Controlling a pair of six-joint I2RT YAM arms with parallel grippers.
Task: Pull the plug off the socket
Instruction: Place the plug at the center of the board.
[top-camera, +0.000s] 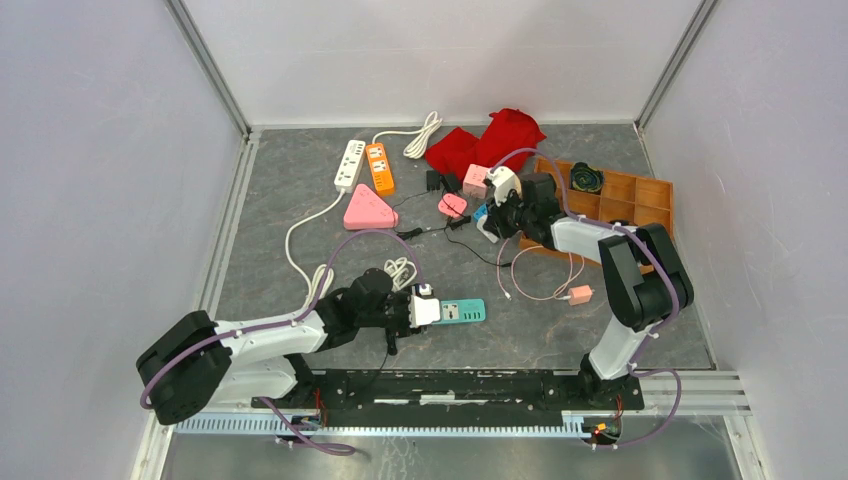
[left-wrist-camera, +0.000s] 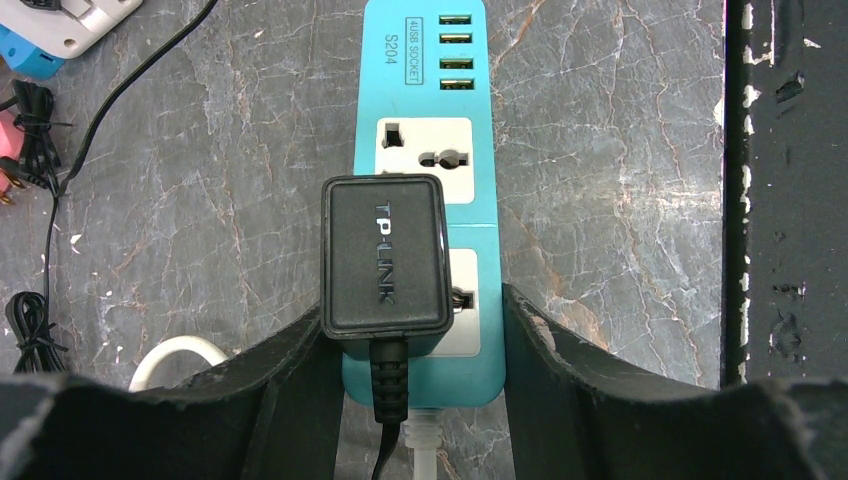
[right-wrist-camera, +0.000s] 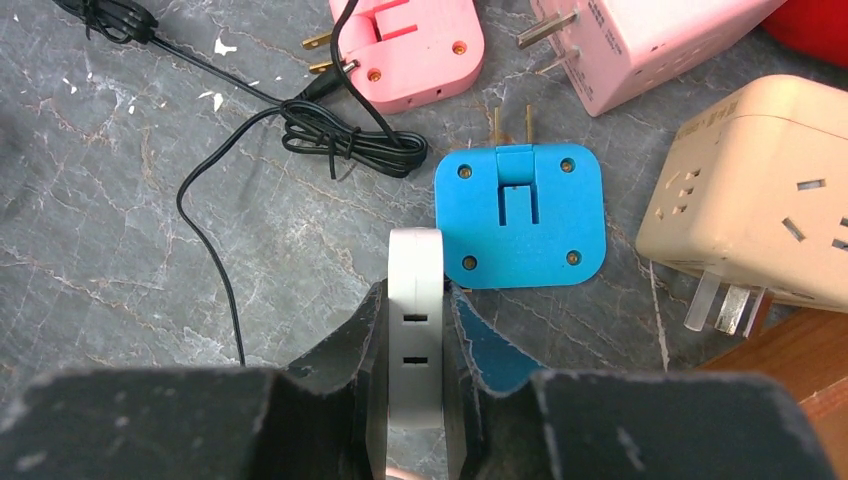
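Note:
The teal socket strip (left-wrist-camera: 425, 105) lies flat on the grey table, also seen in the top view (top-camera: 465, 311). A black TP-LINK plug (left-wrist-camera: 383, 255) sits pushed into its near outlet, its black cord running back under the wrist. My left gripper (left-wrist-camera: 415, 315) straddles the strip's near end, one finger pressed against each long side. Far to the right, my right gripper (right-wrist-camera: 417, 295) is shut on a thin white adapter (right-wrist-camera: 415, 265) with two slots, held on edge just above the table. In the top view the right gripper (top-camera: 492, 215) hovers among loose adapters.
Around the right gripper lie a blue adapter (right-wrist-camera: 520, 215), a pink one (right-wrist-camera: 410, 50), a beige cube socket (right-wrist-camera: 760, 200) and a coiled black cable (right-wrist-camera: 340, 135). Farther back are white (top-camera: 349, 165) and orange (top-camera: 379, 168) strips, a red cloth (top-camera: 487, 140) and a wooden tray (top-camera: 640, 195).

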